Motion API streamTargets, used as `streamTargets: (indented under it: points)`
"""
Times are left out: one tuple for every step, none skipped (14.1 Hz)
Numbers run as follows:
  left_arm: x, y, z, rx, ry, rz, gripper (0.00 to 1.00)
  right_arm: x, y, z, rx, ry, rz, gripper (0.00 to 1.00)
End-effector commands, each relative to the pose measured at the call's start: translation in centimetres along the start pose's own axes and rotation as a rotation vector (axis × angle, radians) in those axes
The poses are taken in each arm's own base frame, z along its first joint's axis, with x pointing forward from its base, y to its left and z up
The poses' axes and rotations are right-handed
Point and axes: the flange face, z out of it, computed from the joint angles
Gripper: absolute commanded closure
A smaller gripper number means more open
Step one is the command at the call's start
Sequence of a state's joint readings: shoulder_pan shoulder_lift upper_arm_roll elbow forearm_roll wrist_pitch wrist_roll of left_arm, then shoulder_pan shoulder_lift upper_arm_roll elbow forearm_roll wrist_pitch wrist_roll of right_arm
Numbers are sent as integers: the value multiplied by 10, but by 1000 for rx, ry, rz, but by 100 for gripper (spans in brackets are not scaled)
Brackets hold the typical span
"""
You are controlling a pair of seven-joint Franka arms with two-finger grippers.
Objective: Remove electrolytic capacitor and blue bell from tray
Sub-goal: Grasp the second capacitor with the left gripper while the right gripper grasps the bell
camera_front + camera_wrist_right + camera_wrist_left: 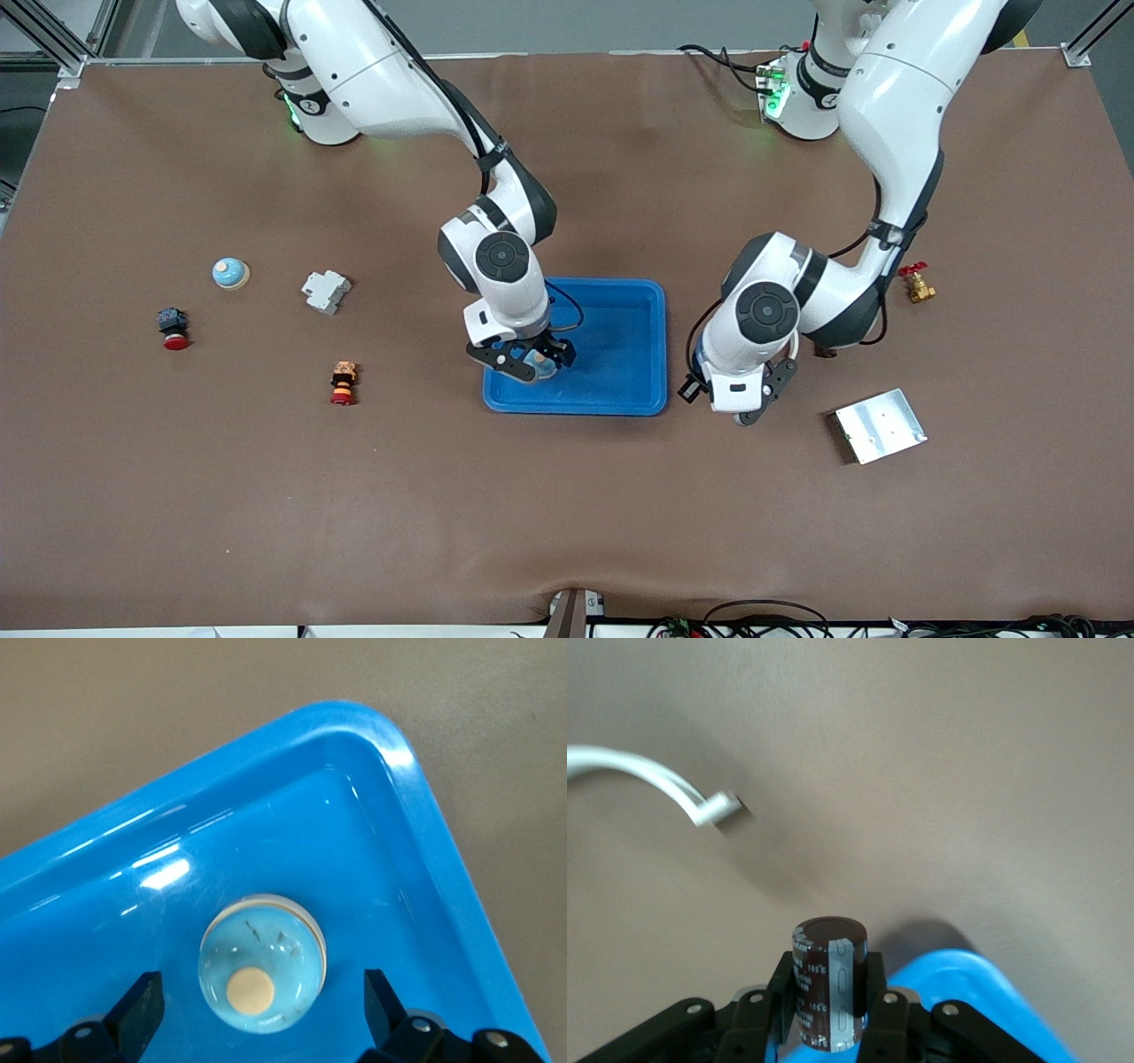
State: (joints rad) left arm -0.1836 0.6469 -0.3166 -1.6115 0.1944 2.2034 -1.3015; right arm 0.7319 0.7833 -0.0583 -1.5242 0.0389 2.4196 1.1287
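The bell (261, 974), a pale blue dome with a cream button, sits in the blue tray (425, 842) near the corner toward the right arm's end. My right gripper (261, 994) hangs over it, open, with a finger on each side and neither touching it. In the front view that gripper (532, 361) is over the tray (620, 337). My left gripper (829, 992) is shut on the capacitor (828, 961), a dark brown cylinder with a grey stripe, held on its side. It hovers (753, 409) over the table beside the tray's rim (966, 983).
A second pale blue bell (230, 273), a white breaker (326, 291), a red push button (173, 330) and an orange-red stacked button (343, 383) lie toward the right arm's end. A metal plate (879, 425) and a brass valve (917, 285) lie toward the left arm's end.
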Motion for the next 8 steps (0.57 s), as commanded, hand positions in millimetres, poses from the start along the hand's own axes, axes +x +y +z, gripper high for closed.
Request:
streamTargets:
  points:
    - [-2,-34,-8,47,8,196,100,2,-8,4,2,22,8,0]
    - [-5,-42,-9,59,6,290,100,4,-10,3,6,24,8,0]
    - [2,-52,-7,70,-1,368,100,6,-9,4,2,30,4,0]
    - [6,-59,-7,78,-4,442,100,7,-7,6,-6,41,-6,0]
    - [5,-63,-7,85,-5,533,100,6,-7,9,-11,43,-12,0]
    - [6,-66,-7,90,-6,613,100,5,-6,12,-15,43,-12,5]
    - [11,-70,-6,91,-7,686,100,4,-6,15,-20,42,-15,25]
    - [15,-72,-5,88,-9,758,100,4,-7,15,-12,45,-12,57]
